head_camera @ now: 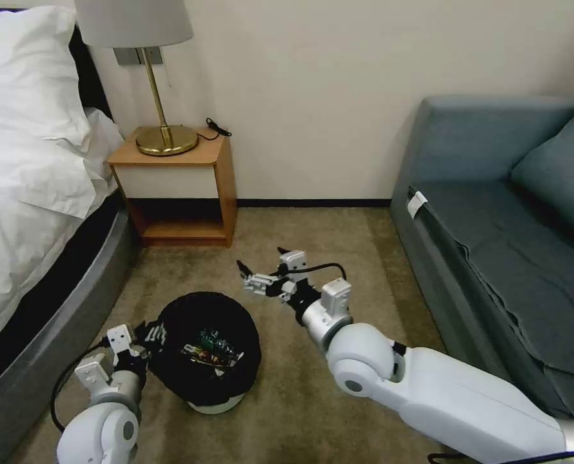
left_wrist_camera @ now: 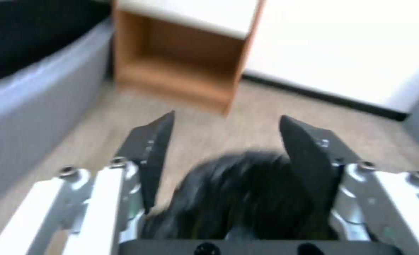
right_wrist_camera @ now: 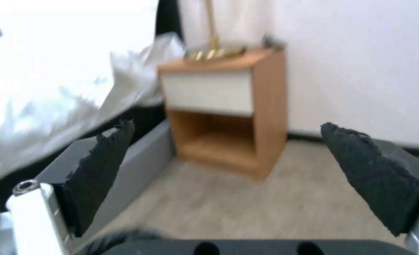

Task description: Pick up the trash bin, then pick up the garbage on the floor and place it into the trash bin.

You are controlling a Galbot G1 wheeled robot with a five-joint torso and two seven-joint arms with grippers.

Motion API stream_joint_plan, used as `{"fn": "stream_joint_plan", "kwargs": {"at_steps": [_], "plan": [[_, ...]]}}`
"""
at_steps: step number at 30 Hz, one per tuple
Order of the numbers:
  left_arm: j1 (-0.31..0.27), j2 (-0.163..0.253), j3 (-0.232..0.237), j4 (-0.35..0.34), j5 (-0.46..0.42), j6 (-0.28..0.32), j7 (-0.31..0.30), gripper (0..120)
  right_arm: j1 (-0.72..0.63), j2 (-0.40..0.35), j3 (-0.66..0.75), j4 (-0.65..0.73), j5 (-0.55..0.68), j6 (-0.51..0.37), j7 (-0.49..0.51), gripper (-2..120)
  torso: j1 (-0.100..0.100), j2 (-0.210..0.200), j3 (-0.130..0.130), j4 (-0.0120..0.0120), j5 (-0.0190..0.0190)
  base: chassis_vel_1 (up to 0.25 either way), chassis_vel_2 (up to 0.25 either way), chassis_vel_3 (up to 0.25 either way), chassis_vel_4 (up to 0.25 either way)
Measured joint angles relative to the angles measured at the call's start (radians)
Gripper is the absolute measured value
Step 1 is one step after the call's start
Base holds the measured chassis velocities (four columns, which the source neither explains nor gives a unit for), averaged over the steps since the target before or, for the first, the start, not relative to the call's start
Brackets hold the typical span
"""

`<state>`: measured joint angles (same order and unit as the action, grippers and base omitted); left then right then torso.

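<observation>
Carpet (head_camera: 338,225) ran between bed (head_camera: 29,193) and sofa (head_camera: 493,245); nightstand (head_camera: 177,187) stood at eleven o'clock. The trash bin (head_camera: 206,348) sat low centre, garbage (head_camera: 213,348) inside, left gripper (head_camera: 146,335) opening beside its rim. Right gripper (head_camera: 248,276) hovered open at one o'clock of it.

The head camera looks down from above onto the carpet; both wrist cameras sit low, facing forward, sharing the wooden nightstand (head_camera: 177,187) (left_wrist_camera: 181,60) (right_wrist_camera: 223,106) by the bed (head_camera: 29,180) (right_wrist_camera: 53,106).
</observation>
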<state>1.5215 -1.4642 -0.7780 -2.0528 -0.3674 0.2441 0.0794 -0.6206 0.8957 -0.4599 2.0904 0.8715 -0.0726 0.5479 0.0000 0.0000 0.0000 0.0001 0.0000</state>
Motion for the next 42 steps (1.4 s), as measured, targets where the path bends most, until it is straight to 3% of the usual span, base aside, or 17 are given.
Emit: {"fn": "stream_joint_plan", "kwargs": {"at_steps": [2,8,11,12,15,16,18,20,23,24,26,34,42], "plan": [[0.014,0.006,-0.003,-0.026,0.034,-0.062,0.074,81,-0.097,-0.023,0.114,0.047,-0.079,0.023,-0.004,100,0.0,0.0,0.0,-0.0001,0.0001,0.0,0.0,0.0,0.0],[0.045,0.002,0.0,-0.083,0.06,-0.096,0.117,97,-0.293,-0.018,0.318,0.114,-0.244,0.026,-0.007,100,0.0,0.0,0.0,-0.0002,0.0001,0.0,0.0,0.0,0.0],[0.07,-0.001,0.012,-0.131,0.09,-0.108,0.136,100,-0.503,0.038,0.525,0.165,-0.447,0.026,-0.02,100,0.0,0.0,0.0,0.0003,-0.0001,0.0,0.0,0.0,0.0],[0.07,-0.001,0.012,-0.131,0.09,-0.108,0.136,100,-0.503,0.038,0.525,0.165,-0.447,0.026,-0.02,100,0.0,0.0,0.0,0.0003,-0.0001,0.0,0.0,0.0,0.0],[0.085,0.001,0.028,-0.162,0.109,-0.115,0.161,100,-0.748,0.173,0.663,0.207,-0.69,0.035,-0.027,100,0.0,0.0,0.0,-0.0004,-0.0001,0.0,0.0,0.0,0.0],[0.085,0.001,0.028,-0.162,0.109,-0.115,0.161,100,-0.748,0.173,0.663,0.207,-0.69,0.035,-0.027,100,0.0,0.0,0.0,-0.0004,-0.0001,0.0,0.0,0.0,0.0],[0.091,0.003,0.032,-0.165,0.113,-0.119,0.172,100,-0.813,0.27,0.685,0.216,-0.767,0.052,-0.027,100,0.0,0.0,0.0,-0.0007,0.0,0.0,0.0,0.0,0.0],[0.091,0.004,0.033,-0.165,0.114,-0.119,0.172,100,-0.823,0.289,0.687,0.218,-0.78,0.055,-0.027,100,0.0,0.0,0.0,-0.0006,0.0001,0.0,0.0,0.0,0.0],[0.098,0.012,0.033,-0.164,0.119,-0.131,0.178,100,-0.88,0.418,0.684,0.223,-0.871,0.071,-0.03,100,0.0,0.0,0.0,0.0,-0.0004,0.0,0.0,0.0,0.0],[0.098,0.012,0.033,-0.164,0.119,-0.131,0.178,100,-0.88,0.418,0.684,0.223,-0.871,0.071,-0.03,100,0.0,0.0,0.0,0.0,-0.0004,0.0,0.0,0.0,0.0],[0.104,0.015,0.038,-0.163,0.121,-0.14,0.185,100,-0.915,0.498,0.653,0.2,-0.974,0.086,-0.031,100,0.0,0.0,0.0,-0.0001,-0.0002,0.0,0.0,0.0,0.0],[0.115,0.002,0.052,-0.161,0.137,-0.157,0.186,100,-0.946,0.563,0.632,0.174,-1.055,0.126,-0.041,100,0.0,0.0,0.0,0.0,-0.0002,0.0,0.0,0.0,0.0],[0.119,-0.008,0.059,-0.151,0.149,-0.176,0.181,100,-0.97,0.572,0.622,0.166,-1.07,0.146,-0.042,100,0.0,0.0,0.0,-0.0001,-0.0001,0.0,0.0,0.0,0.0]]}}
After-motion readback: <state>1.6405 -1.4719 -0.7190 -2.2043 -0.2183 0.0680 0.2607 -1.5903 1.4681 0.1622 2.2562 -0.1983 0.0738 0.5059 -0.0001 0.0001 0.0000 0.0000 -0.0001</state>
